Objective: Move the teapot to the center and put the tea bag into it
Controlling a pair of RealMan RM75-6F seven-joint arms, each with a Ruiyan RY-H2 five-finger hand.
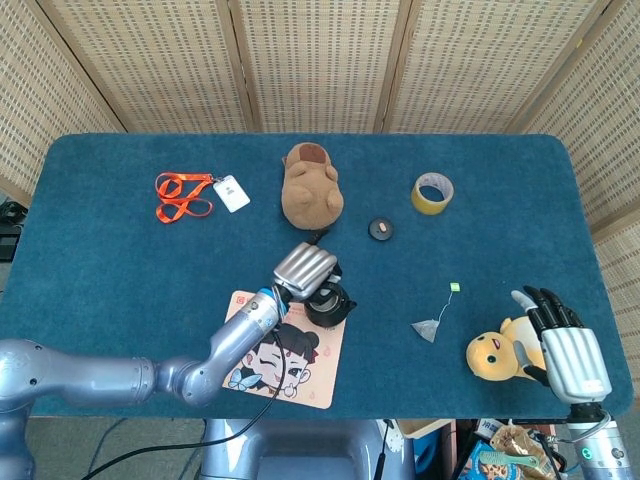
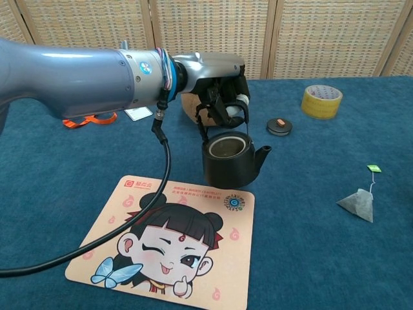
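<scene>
A black lidless teapot [image 2: 232, 159] [image 1: 330, 302] hangs by its wire handle from my left hand [image 2: 222, 90] [image 1: 305, 269], which grips the handle from above. The pot is just past the far right corner of the cartoon mat [image 2: 171, 240], spout pointing right. The grey tea bag [image 2: 357, 204] [image 1: 427, 329] lies on the cloth to the right, its string running to a green tag [image 2: 374, 168]. My right hand [image 1: 565, 345] shows only in the head view at the near right edge, fingers spread and empty, beside a yellow plush toy [image 1: 494, 355].
A brown plush bear [image 1: 312, 186] sits behind the teapot, partly hidden by my arm in the chest view. The small round lid [image 2: 279, 126], a yellow tape roll [image 2: 321, 101], and an orange lanyard with a badge [image 1: 190, 194] lie on the blue table [image 2: 310, 258].
</scene>
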